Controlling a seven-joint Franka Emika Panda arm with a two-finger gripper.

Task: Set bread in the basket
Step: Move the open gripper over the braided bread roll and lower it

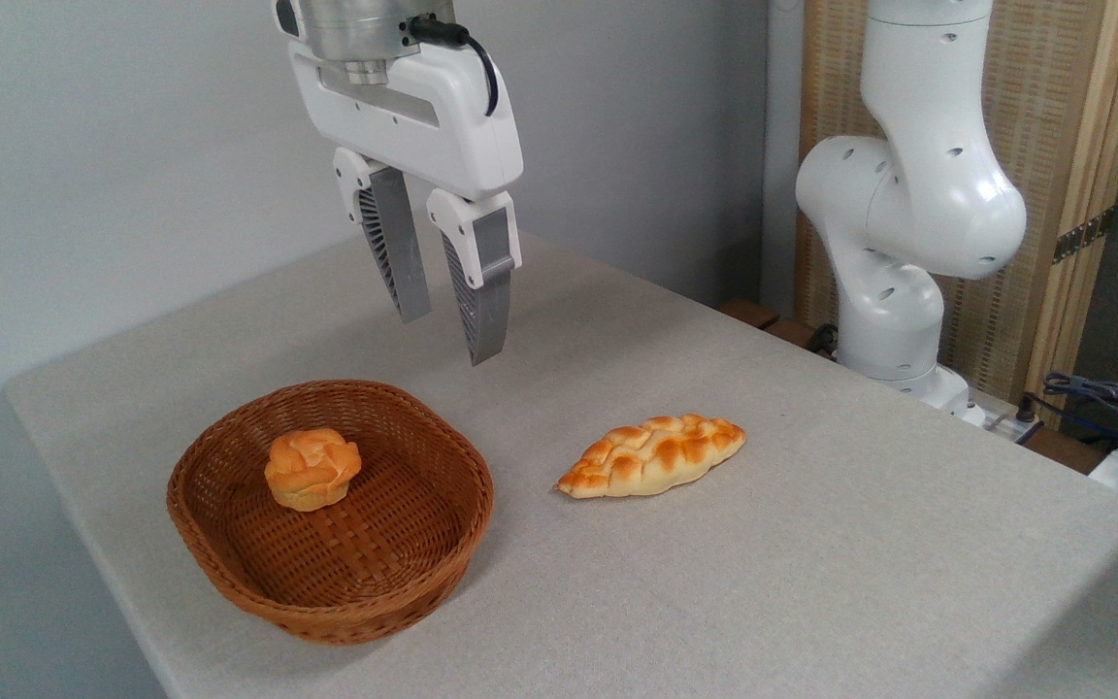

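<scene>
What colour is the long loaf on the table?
Golden-orange crust with pale seams, braided; the bread shows clearly in the fixed camera view.

On the bench [811, 544], the basket [229, 544] sits left, a bun [312, 469] inside; the bread [653, 455] lies right, apart.

Soft, even daylight fills the scene, bright without harsh glare. The basket [330, 544] casts a faint shadow to its right on the pale surface [763, 582]; the bread [653, 456] barely shadows. The robot arm [918, 194] shows gentle highlights. Focus stays sharp throughout.
</scene>
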